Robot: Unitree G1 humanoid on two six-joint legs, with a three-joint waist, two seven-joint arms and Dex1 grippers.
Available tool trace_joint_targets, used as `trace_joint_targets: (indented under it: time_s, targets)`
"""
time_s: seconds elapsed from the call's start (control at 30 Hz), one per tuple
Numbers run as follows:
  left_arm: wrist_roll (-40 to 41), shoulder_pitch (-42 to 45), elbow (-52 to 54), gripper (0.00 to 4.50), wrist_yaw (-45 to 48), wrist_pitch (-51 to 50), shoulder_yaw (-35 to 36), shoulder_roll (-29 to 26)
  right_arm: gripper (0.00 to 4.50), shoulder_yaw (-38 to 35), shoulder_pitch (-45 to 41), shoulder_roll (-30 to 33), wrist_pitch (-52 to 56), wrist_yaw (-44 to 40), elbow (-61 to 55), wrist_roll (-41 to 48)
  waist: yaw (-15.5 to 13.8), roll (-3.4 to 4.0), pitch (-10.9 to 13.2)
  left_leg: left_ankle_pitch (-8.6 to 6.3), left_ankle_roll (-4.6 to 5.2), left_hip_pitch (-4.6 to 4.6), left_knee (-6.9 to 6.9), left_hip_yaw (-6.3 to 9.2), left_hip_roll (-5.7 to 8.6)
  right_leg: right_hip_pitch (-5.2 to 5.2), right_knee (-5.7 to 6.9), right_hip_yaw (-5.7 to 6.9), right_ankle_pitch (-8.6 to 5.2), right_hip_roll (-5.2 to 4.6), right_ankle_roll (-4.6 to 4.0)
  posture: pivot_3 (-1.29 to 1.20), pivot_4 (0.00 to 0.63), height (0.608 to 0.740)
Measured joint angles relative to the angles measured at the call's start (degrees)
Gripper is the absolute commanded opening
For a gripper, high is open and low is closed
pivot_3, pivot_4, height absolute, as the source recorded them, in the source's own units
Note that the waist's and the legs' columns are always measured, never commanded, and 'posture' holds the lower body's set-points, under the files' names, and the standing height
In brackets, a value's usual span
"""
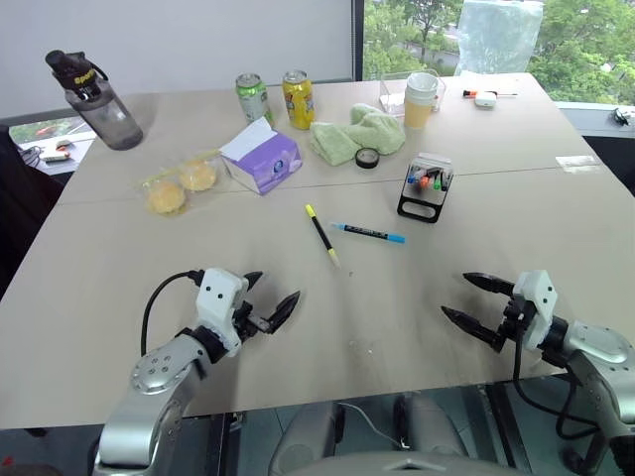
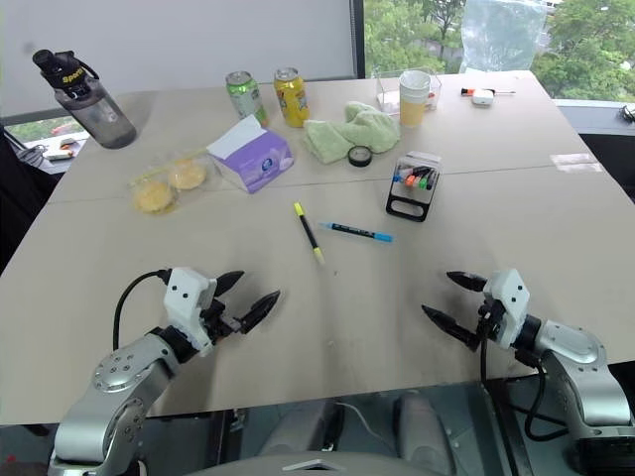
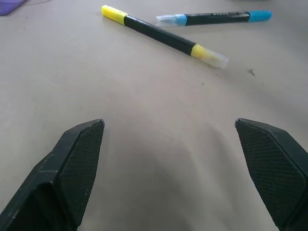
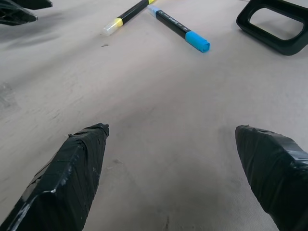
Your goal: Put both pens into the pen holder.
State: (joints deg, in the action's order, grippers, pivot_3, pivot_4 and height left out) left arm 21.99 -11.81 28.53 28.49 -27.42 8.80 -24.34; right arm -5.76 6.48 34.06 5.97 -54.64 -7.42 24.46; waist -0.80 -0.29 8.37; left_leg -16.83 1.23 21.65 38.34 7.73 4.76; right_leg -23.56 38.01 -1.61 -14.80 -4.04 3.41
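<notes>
The yellow pen (image 1: 320, 234) and blue pen (image 1: 368, 233) are lying flat near the middle of the table (image 1: 298, 337), the blue one's left end just beside the middle of the yellow one and the blue one angling toward the holder (image 1: 425, 187). The holder is standing upright further back to the right, with coloured markers (image 1: 429, 179) inside. The left gripper (image 1: 266, 299) and right gripper (image 1: 476, 303) are hovering over the near table edge, both with jaws spread wide and empty. A tissue box (image 1: 260, 156) is sitting behind the pens, to the left.

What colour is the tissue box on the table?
Purple and white cardboard tissue box; clearest in the left eye view.
</notes>
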Motion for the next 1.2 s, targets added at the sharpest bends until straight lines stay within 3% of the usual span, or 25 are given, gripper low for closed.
trace_joint_targets:
  time_s: [0.2,0.33,0.6,0.83,1.07,1.13,1.2]
  targets:
    - [6.2,11.1,0.0,4.49,-8.9,-9.2,3.7,5.1,4.5,0.0,0.0,0.5,0.1,-0.3,-1.2,0.2,0.0,-0.01,0.0,0.01,-0.01,0.0,0.05,0.02,0.01,0.01,0.06,0.08,0.0,0.01,0.0,0.0,0.15,0.74]
    - [5.9,21.0,-3.3,4.49,-15.7,-14.3,2.8,8.2,4.5,0.1,-0.4,0.6,1.4,-1.1,-3.0,1.8,0.0,-0.05,0.0,0.01,-0.01,0.01,0.09,0.0,0.03,0.01,0.08,0.16,0.01,0.02,0.01,0.0,0.15,0.74]
    - [-4.4,37.8,-22.0,4.49,-30.2,-20.1,-1.6,15.2,4.5,-0.1,-0.6,1.5,4.7,-0.8,-8.6,4.3,0.0,-0.09,0.0,0.01,-0.02,0.05,0.12,0.01,0.07,-0.01,0.06,0.24,0.01,0.02,0.02,0.0,0.15,0.74]
    - [-9.5,42.6,-32.6,4.49,-31.5,-13.9,-4.7,18.5,4.5,0.5,0.4,1.3,5.8,0.1,-10.2,4.2,-0.2,-0.1,0.0,0.01,-0.02,0.07,0.15,0.04,0.08,-0.01,0.07,0.26,0.01,0.0,0.02,0.0,0.15,0.74]
    - [-11.6,45.7,-35.6,4.49,-32.2,-15.5,-5.1,19.5,4.5,0.4,1.5,1.2,5.8,0.9,-10.3,4.0,0.0,-0.1,0.0,0.02,-0.02,0.05,0.15,0.02,0.07,-0.01,0.09,0.25,0.01,0.02,0.03,0.0,0.15,0.74]
    - [-12.6,46.5,-35.9,3.96,-33.2,-17.4,-5.3,19.7,4.5,0.3,1.5,1.2,5.8,1.3,-10.4,4.0,0.0,-0.11,0.0,0.01,-0.02,0.03,0.15,0.01,0.07,-0.01,0.1,0.23,0.01,0.02,0.03,0.0,0.15,0.74]
    - [-13.8,47.3,-36.2,3.14,-35.5,-19.2,-4.8,20.0,4.5,0.3,1.6,1.2,5.9,1.5,-11.2,4.1,0.1,-0.09,0.0,0.01,-0.02,0.0,0.15,-0.03,0.07,-0.01,0.13,0.19,0.02,0.02,0.03,0.0,0.15,0.74]
